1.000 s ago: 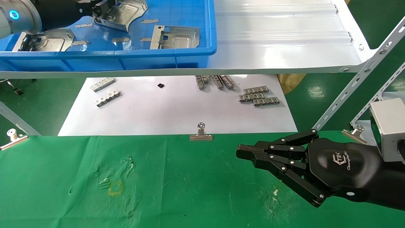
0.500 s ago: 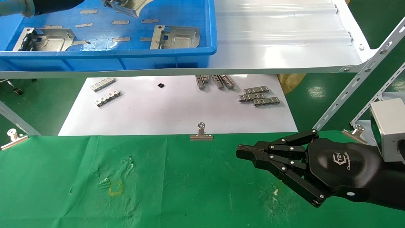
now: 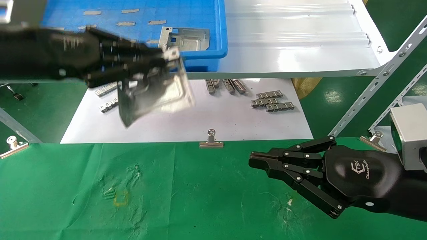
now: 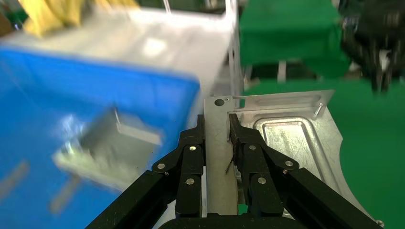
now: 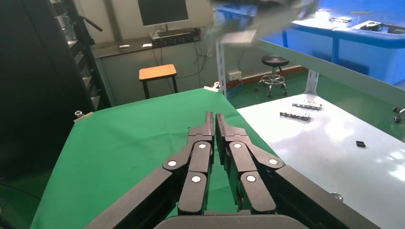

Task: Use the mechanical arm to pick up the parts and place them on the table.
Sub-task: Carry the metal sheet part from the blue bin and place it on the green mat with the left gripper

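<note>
I observe the left gripper [image 3: 165, 61] at ten o'clock, jaws pinching a part [image 3: 155, 95] tilted above the white paper sheet [image 3: 186, 123]. Right gripper [image 3: 258, 161], jaws pressed together, hovers over the green counter [image 3: 200, 200] at four o'clock.

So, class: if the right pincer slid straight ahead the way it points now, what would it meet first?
Probably nothing nearby. The right pincer, shut and empty, points leftward over bare green table; the way looks free as far as the head view shows, though its height above the cloth is unclear.

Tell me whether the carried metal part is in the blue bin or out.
Out: the left gripper holds the part in the air above the white paper.
</note>
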`<state>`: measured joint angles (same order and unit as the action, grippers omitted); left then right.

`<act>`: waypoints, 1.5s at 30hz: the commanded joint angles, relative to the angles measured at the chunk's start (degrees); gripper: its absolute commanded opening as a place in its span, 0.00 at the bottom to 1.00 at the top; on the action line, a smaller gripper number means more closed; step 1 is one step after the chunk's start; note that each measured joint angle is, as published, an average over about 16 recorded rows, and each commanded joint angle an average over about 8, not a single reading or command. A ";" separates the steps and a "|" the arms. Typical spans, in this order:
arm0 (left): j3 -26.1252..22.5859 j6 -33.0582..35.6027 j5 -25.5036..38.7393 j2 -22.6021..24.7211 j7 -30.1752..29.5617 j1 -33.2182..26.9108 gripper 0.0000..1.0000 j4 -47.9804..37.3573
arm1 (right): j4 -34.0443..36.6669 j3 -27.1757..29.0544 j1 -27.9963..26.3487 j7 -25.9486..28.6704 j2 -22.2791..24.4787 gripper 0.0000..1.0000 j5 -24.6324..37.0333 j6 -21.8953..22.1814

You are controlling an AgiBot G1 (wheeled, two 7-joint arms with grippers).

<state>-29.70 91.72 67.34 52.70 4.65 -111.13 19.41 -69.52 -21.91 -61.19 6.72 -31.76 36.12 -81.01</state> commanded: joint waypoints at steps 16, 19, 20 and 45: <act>-13.07 -1.27 -7.70 -14.43 15.67 17.45 0.00 18.40 | 0.00 0.00 0.00 0.00 0.00 1.00 0.00 0.00; -14.70 -1.46 -6.05 -13.91 22.89 19.41 0.00 15.16 | 0.00 0.00 0.00 0.00 0.00 1.00 0.00 0.00; -15.09 -1.47 -5.78 -13.61 24.99 19.98 0.00 13.82 | 0.00 0.00 0.00 0.00 0.00 1.00 0.00 0.00; -19.95 -4.04 -1.59 -5.34 48.81 18.00 1.00 -5.96 | 0.00 0.00 0.00 0.00 0.00 1.00 0.00 0.00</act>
<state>-49.73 88.72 65.52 47.36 51.46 -93.14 13.23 -69.52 -21.91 -61.20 6.72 -31.76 36.12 -81.01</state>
